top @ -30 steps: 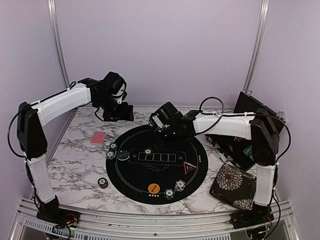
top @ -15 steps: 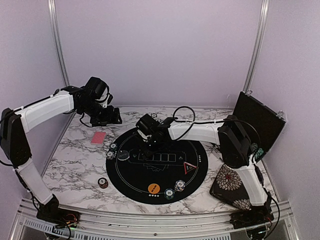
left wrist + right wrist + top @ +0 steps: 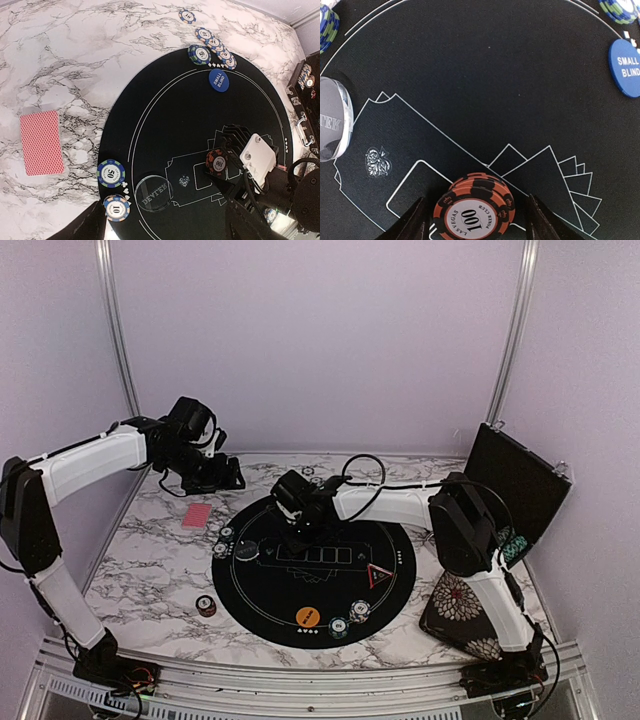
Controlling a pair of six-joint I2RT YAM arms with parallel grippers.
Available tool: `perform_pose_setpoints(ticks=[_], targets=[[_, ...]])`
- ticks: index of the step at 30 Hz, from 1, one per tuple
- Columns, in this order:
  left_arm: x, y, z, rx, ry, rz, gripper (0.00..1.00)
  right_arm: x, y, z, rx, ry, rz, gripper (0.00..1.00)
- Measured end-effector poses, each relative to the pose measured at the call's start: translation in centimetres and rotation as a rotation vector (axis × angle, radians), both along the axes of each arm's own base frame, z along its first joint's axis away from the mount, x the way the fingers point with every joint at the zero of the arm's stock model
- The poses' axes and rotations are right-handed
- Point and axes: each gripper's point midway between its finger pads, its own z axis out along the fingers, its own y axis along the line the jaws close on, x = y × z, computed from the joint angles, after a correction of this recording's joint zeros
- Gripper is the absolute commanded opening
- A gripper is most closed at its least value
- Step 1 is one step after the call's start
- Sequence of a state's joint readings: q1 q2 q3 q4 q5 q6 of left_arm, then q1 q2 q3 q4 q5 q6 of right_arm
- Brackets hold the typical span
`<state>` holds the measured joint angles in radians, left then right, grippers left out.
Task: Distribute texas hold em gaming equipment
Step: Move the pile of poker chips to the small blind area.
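Chip stack point(image 3: 472, 202), orange/black w/ "100" on top, sits flat on the black mat point(image 3: 495, 75) among the card outlines, right btwn my right gripper point(image 3: 477, 221) fingers. It's round, so no long axis to line up. Jaws bracket it close, but I can't tell if they touch; left gripper point(image 3: 220, 478) hangs wide, empty, well apart.

Right gripper point(image 3: 298, 527) low over the black round mat point(image 3: 285, 592), left gripper point(image 3: 222, 480) near the pink card point(image 3: 197, 515)
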<state>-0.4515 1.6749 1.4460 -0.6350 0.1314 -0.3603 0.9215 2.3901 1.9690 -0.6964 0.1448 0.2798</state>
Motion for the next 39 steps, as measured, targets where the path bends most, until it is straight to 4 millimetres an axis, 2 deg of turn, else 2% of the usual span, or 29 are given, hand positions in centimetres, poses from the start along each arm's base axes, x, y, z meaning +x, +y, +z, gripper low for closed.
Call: perform_pose_setpoints(ticks=[6,14,27,32,39], targets=[[-0.2,0.0,-0.1,-0.002,-0.002,-0.006,0.83,0.2,-0.2,-0.1,0.002,0.004,-0.013,0.53],[-0.5,0.0,-0.6,-0.002,0.011,-0.010,0.82,0.4,-0.1,-0.4,0.019,-0.001,-0.026,0.36],[-0.3,-0.2,-0.5,-0.012,0.003,-0.014,0.82,0.5,-0.5,-0.4,0.041,-0.028,-0.036,0.33],[-0.3,-0.2,-0.4,-0.012,0.002,-0.014,0.81,1.5,-2.5,-0.4,0.042,-0.029,-0.070,0.33],[-0.3,-0.2,-0.4,-0.012,0.002,-0.014,0.81,5.0,-6.4,-0.4,0.030,-0.044,-0.144,0.33]])
